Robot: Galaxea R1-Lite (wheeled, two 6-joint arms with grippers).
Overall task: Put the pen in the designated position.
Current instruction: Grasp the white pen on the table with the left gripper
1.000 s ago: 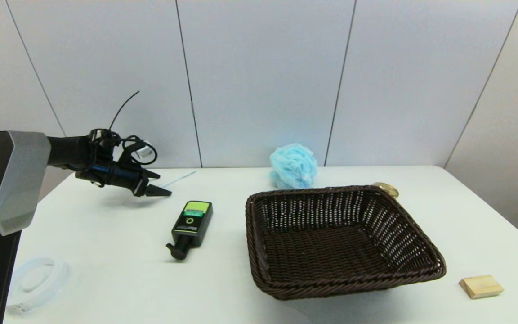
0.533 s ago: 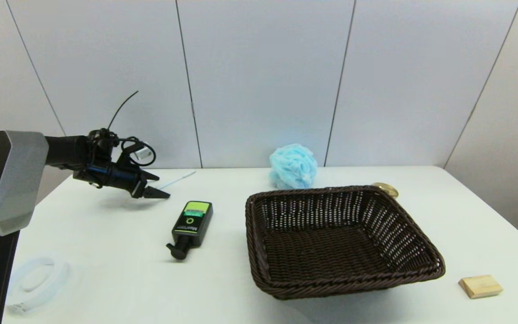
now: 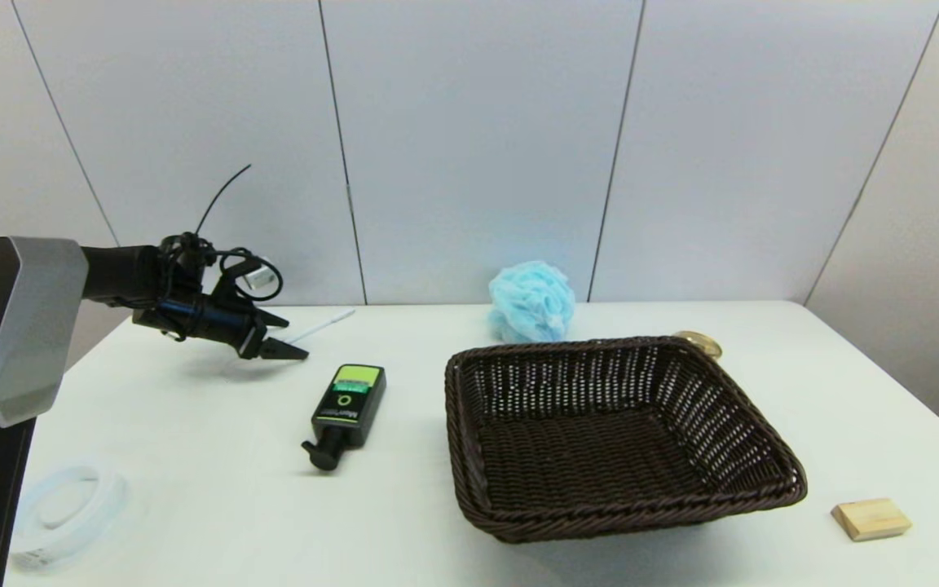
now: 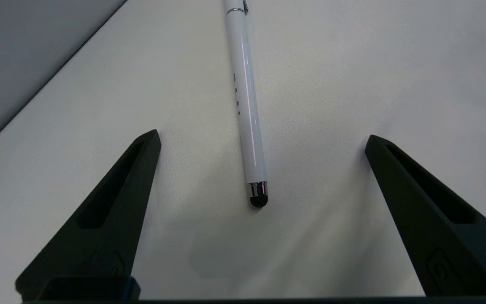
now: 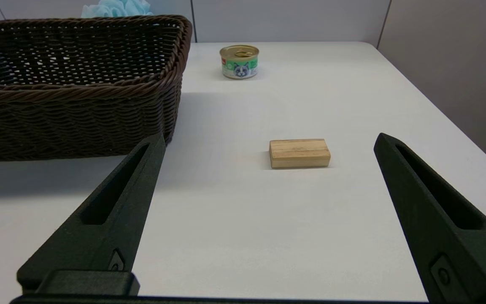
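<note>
Left gripper lines up on the pen.

Fingers spread wide and empty, it hovers over the worktop; the pen lies ahead toward 1 o'clock, its long axis running away, dark tip nearest.

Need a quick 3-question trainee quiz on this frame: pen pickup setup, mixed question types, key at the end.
1. True or false: the left tool is shut on the pen.
2. Multiple choice. The basket holds: A) the black pump bottle; B) nothing visible; C) the wooden block.
3. Short answer: which end of the pen lies nearest the left tool?

Key
1. False. The tool is open, its fingers wide apart on either side of the pen's line, the near end already between them, with the pen lying on the table.
2. B. The bottle and the block both lie on the table outside the basket.
3. The dark rounded tip.
</note>
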